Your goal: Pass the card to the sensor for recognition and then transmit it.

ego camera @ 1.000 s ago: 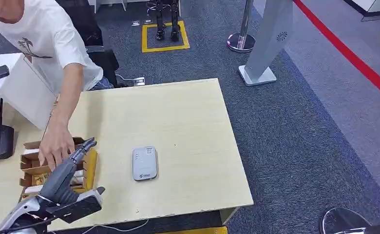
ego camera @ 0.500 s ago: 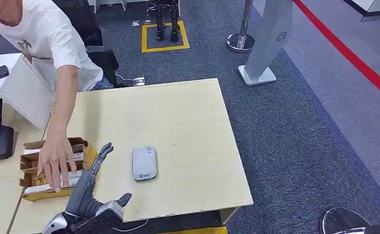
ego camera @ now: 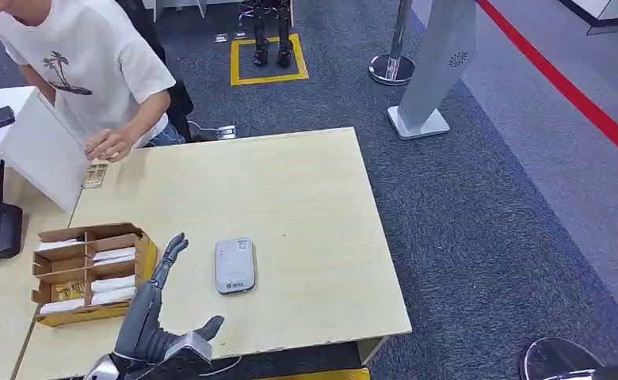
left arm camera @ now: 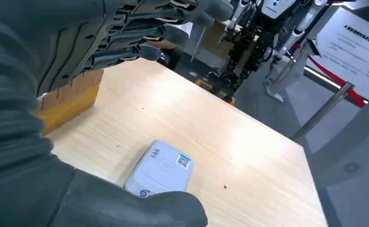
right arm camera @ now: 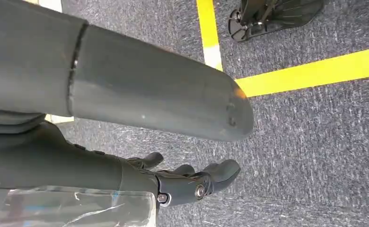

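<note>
The white cards (ego camera: pixel 114 255) lie in stacks in the compartments of the brown cardboard divider box (ego camera: pixel 89 274), near the left edge of the pale wooden table (ego camera: pixel 306 206); none is held. The robot's left hand (ego camera: pixel 157 293) hovers empty, fingers straight and apart, between that box and the small grey rounded-rectangle sensor (ego camera: pixel 235 264). The right hand (right arm camera: pixel 192 182) hangs over the carpet, fingers open and nearly straight, holding nothing.

The step in hand looks like taking one card. It would go best to reach back over the box, pinch a single card by its edge, then lay it flat over the sensor's top.

The sensor carries a small square code label and a blue logo, both too small to read.
</note>
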Controlling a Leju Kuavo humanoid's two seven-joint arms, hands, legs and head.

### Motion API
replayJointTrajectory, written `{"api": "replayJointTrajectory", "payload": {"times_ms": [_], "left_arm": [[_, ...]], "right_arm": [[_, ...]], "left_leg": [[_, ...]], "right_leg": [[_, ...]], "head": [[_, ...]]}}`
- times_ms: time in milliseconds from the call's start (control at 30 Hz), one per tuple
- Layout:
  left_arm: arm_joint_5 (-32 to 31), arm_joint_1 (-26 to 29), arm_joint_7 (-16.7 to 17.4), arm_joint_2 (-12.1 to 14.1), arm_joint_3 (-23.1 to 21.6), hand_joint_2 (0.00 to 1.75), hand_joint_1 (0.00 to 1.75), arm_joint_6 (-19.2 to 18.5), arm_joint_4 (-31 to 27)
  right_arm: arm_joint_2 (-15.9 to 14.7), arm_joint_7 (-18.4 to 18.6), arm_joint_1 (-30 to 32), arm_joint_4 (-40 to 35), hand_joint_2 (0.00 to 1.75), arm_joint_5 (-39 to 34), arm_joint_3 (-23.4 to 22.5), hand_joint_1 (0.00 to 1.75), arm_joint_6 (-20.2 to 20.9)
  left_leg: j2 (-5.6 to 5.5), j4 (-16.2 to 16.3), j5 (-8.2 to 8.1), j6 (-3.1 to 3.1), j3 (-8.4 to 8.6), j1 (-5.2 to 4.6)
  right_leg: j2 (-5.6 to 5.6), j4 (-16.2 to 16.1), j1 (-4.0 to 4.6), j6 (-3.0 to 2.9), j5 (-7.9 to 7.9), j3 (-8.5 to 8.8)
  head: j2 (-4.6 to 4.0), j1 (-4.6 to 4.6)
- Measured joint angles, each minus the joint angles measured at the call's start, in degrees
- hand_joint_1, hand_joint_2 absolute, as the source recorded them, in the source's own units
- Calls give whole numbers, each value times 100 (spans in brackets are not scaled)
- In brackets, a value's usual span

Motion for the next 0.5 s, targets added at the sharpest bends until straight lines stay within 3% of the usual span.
{"api": "replayJointTrajectory", "payload": {"times_ms": [100, 200, 300, 500], "left_arm": [[-939, -56, 785, 228, 0, 175, 0, -231, -6], [-1499, -124, 1311, 1015, 83, 175, 0, -768, -81], [-1527, -252, 1361, 1609, 405, 175, 0, -1221, -140], [-2117, -781, 1492, 2395, 568, 175, 0, -1896, -153]], "right_arm": [[0, 4, -1, 0, 175, 20, 0, 0, 4], [-2, 0, 2, 0, 175, 46, 0, 0, 15], [-2, -7, 0, 0, 175, 48, 0, 0, 20], [-2, -44, -2, 0, 175, 103, 0, 0, 37]], "left_leg": [[0, -1, 0, 0, 0, 2], [2, -7, 5, -7, 5, 7], [-2, -11, 12, -18, 4, 13], [-4, -11, 14, -20, 2, 13]], "right_leg": [[0, 1, 1, 0, 0, 0], [2, 4, 4, -2, 1, -3], [-2, 8, 10, -4, 1, -4], [-4, 9, 15, -8, 3, -3]], "head": [[0, 0], [-2, -4], [0, -4], [-2, -2]]}}
